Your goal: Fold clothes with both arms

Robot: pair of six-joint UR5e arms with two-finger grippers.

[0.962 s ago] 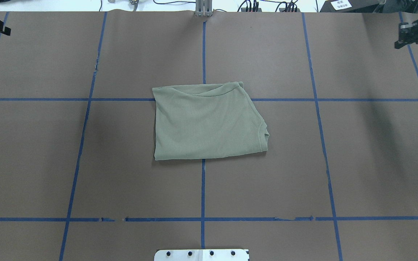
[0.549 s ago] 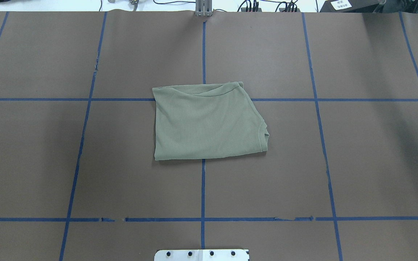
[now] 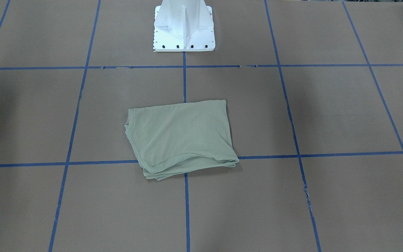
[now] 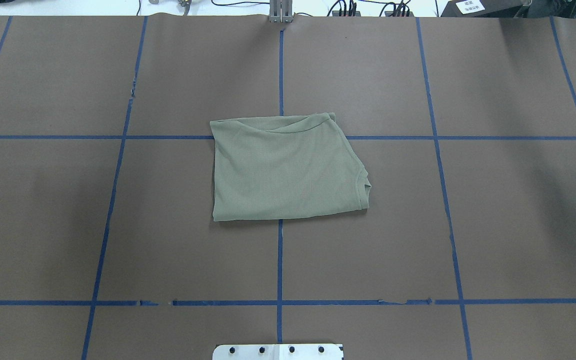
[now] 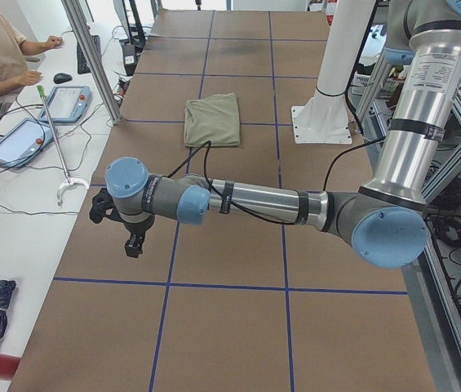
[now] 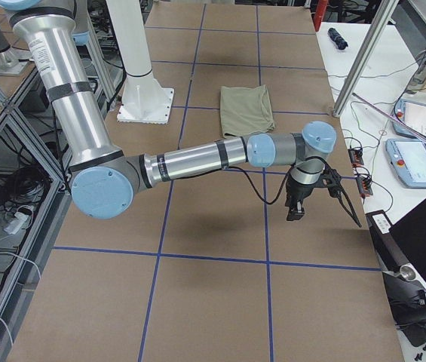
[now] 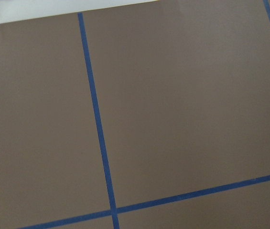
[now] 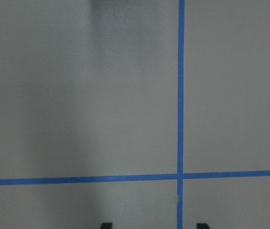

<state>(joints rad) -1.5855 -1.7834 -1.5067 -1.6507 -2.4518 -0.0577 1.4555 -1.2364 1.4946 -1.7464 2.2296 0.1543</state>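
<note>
The folded green shirt [image 4: 288, 170] lies flat in the middle of the overhead frame. It sits over a crossing of blue tape lines [image 4: 280, 260] on the brown table [image 4: 508, 225], and nothing touches it. The left gripper [image 5: 120, 229] hangs above the table at centre left of the left side view, well apart from the shirt; I cannot tell whether it is open or closed. The right gripper [image 6: 297, 207] hangs at centre right of the right side view. Its fingertips [image 8: 106, 225] stand apart, with only table between them.

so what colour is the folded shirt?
Pale sage green, plain with no print showing; the folded shirt shows best in the overhead exterior view.
</note>
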